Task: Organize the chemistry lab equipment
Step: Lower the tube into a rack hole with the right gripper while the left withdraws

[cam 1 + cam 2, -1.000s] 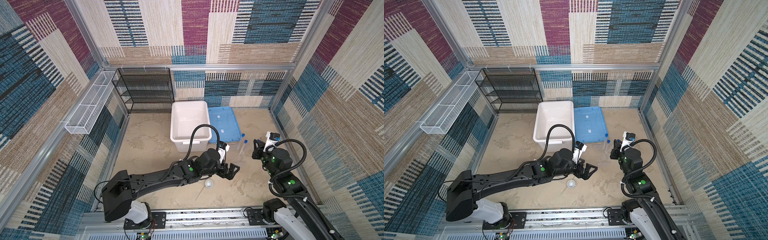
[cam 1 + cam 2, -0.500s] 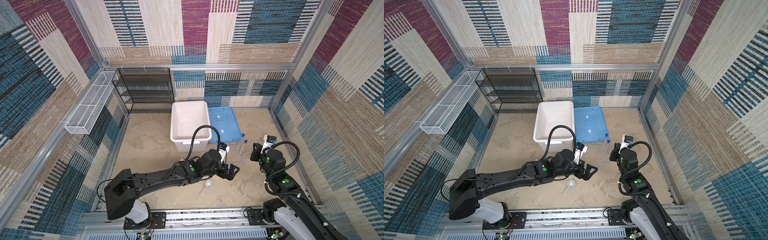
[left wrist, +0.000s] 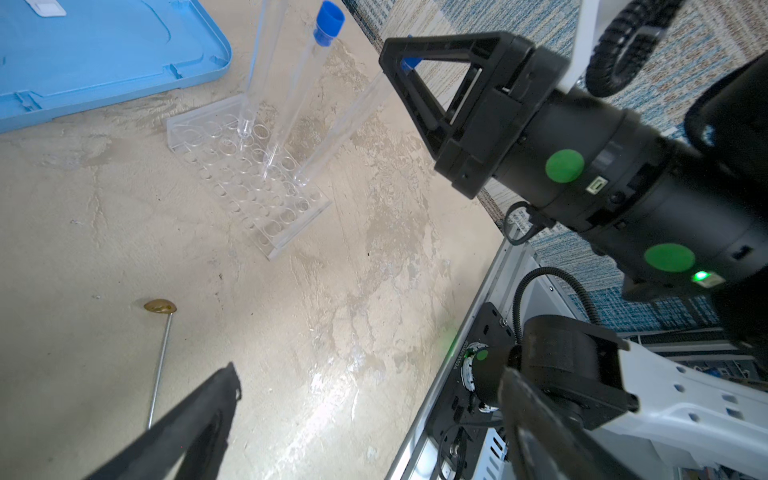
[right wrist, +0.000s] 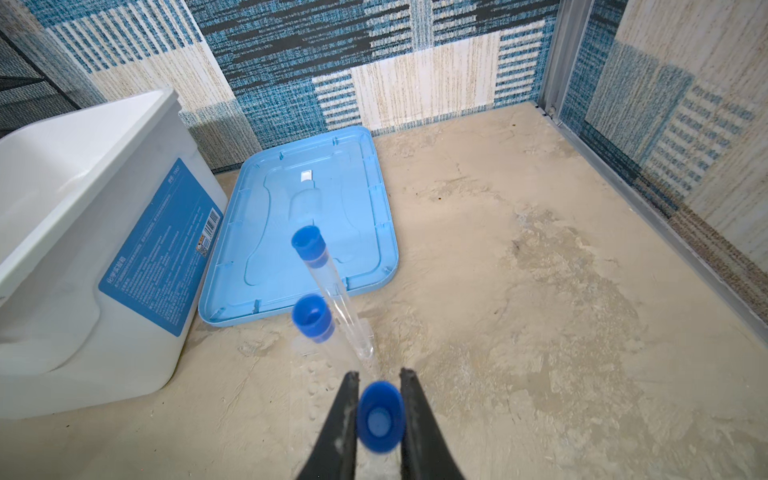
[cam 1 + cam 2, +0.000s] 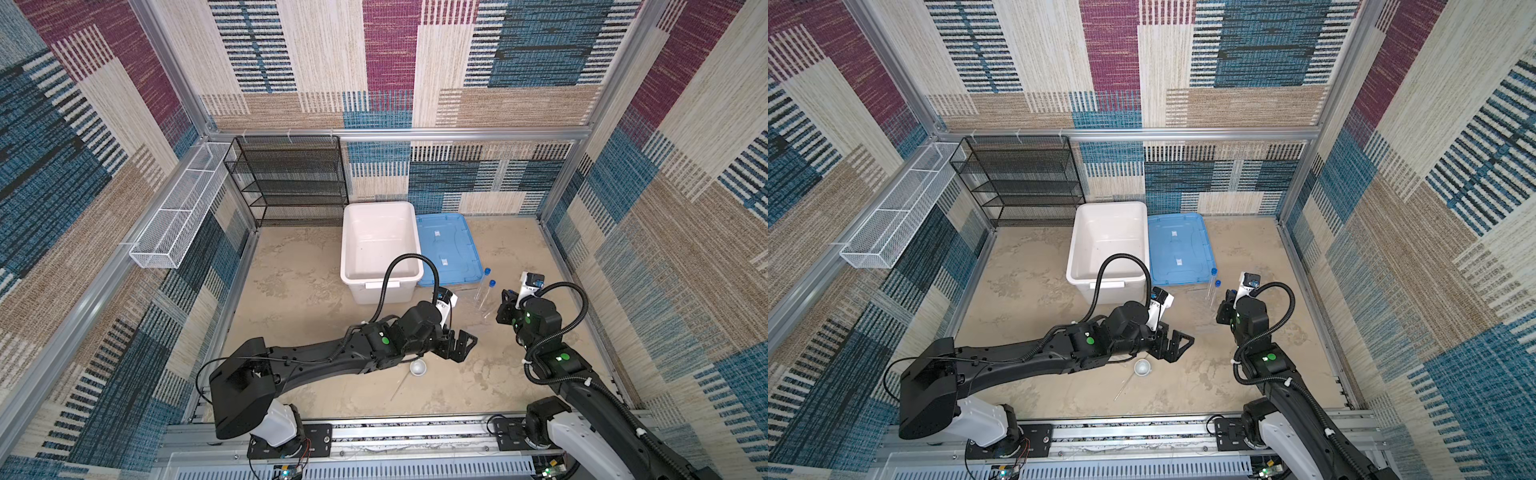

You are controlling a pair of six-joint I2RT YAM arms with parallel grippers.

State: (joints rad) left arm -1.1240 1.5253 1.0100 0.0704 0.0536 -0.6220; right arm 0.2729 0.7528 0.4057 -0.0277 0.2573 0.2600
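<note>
Three clear tubes (image 4: 308, 245) with blue caps sat toward the right of the sandy, mottled table (image 5: 311, 291), in front of the flat blue lid (image 5: 449, 245). Two of them leaned in a clear rack (image 3: 249, 187), a plastic slab full of round holes. From above, that rack all but vanished against the tabletop in both top views.

Your right gripper (image 4: 379, 372) was clamped on the third tube (image 3: 349, 120) just under its cap. One black finger cut across that cap in the left wrist view. The tube's rounded foot met the rack's near edge and was perhaps seated in a hole, but clear on clear made that hard to judge.

Your left gripper (image 5: 460, 348) hung with its jaws spread wide and nothing between them, well apart from the rack. Its own camera caught only the finger ends at the picture's edge.

You had a small white round dish (image 5: 418, 368) lying just beside that arm's wrist. The spoon (image 3: 160, 365), a thin metal rod with an oval brass tip, lay flat near the dish. From above it showed only as a faint line.

The smooth white bin (image 4: 83, 249) stood open beside the lid, with the left arm's ribbed cable looping across its front.
</note>
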